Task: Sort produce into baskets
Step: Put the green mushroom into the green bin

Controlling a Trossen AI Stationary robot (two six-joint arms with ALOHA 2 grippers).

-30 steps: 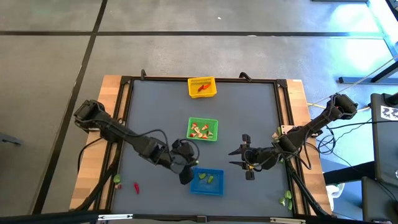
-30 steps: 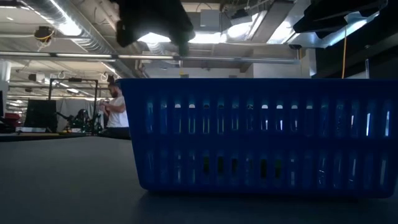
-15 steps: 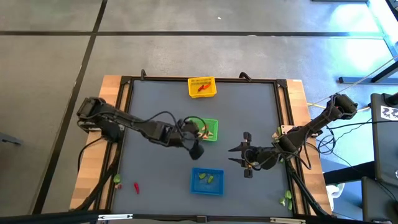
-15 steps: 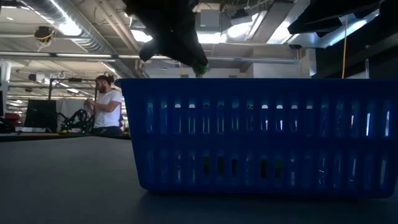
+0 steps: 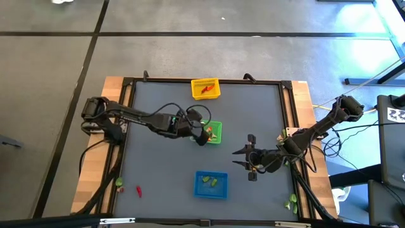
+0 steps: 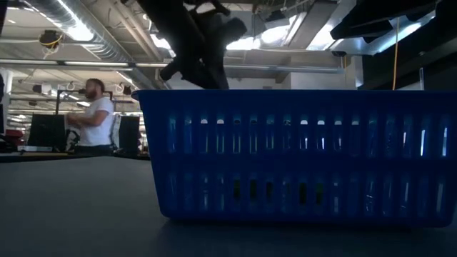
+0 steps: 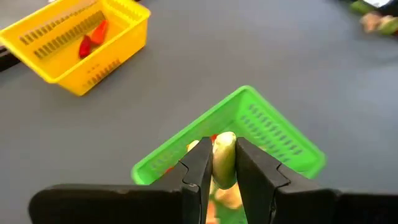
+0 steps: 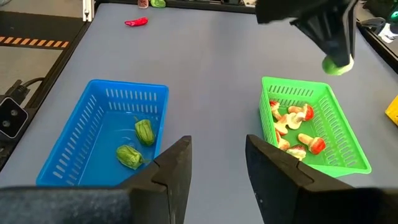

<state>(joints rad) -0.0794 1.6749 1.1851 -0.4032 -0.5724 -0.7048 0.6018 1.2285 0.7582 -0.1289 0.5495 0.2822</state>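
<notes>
Three mesh baskets stand on the grey table: a yellow one (image 5: pixel 205 88) at the far edge with red pieces, a green one (image 5: pixel 213 132) in the middle with red-and-cream pieces, and a blue one (image 5: pixel 211 184) near the front with two light green pieces (image 8: pixel 137 143). My left gripper (image 5: pixel 202 138) hangs over the green basket's left rim (image 7: pixel 186 140), shut on a light green piece (image 7: pixel 224 158). My right gripper (image 5: pixel 243 161) stands open to the right of the blue basket, with nothing between its fingers (image 8: pixel 177 162). My left gripper pinches the light green piece (image 8: pixel 337 64) between its two fingers, at their free ends. The piece's rounded end (image 7: pixel 224 142) sticks out past the fingertips. The fingers slant down from the table's left. The piece is lifted clear, above the green basket's rim.
Loose produce lies on the grey table top: a red piece (image 5: pixel 138 190) and a green one (image 5: pixel 119 183) near left, more green pieces (image 5: pixel 292 202) near right. A person (image 6: pixel 89 118) moves in the room far behind the table.
My left gripper has swung from the blue basket's left rim toward the table's far edge. It now hangs over the green basket's left rim, has turned somewhat, and still holds the light green piece. My right gripper has stayed where it was.
</notes>
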